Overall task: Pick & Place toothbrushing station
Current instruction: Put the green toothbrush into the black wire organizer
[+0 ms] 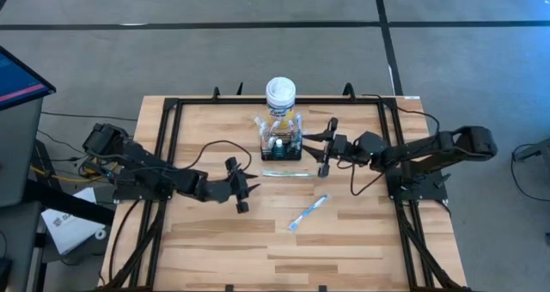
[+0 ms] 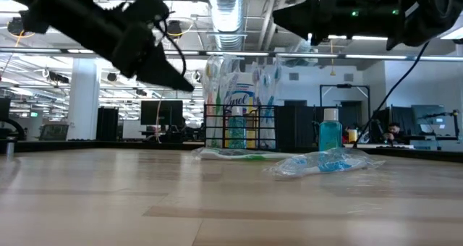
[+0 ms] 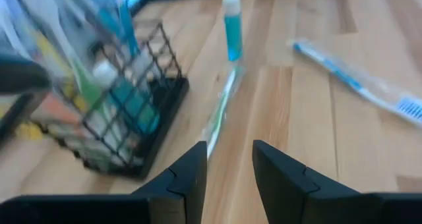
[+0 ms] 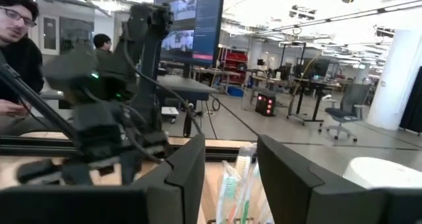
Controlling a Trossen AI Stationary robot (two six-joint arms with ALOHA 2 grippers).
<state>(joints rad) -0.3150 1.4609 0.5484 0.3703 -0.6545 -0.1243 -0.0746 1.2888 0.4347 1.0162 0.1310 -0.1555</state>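
Wire-mesh caddy (image 1: 281,146) upright mid-bench, brushes standing inside. Right end effector (image 1: 326,144) just beside it, fingers parted, empty. Left end effector (image 1: 241,189) nearby, parted, empty.

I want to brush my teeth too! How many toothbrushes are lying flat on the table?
2: a green one just in front of the black caddy, and a blue one farther forward. More stand packed in the caddy, too bunched to count.

Both dark arms reach inward above the counter, the left gripper (image 1: 240,191) hovering low with its fingers parted and empty, the right gripper (image 1: 325,146) likewise parted and empty.
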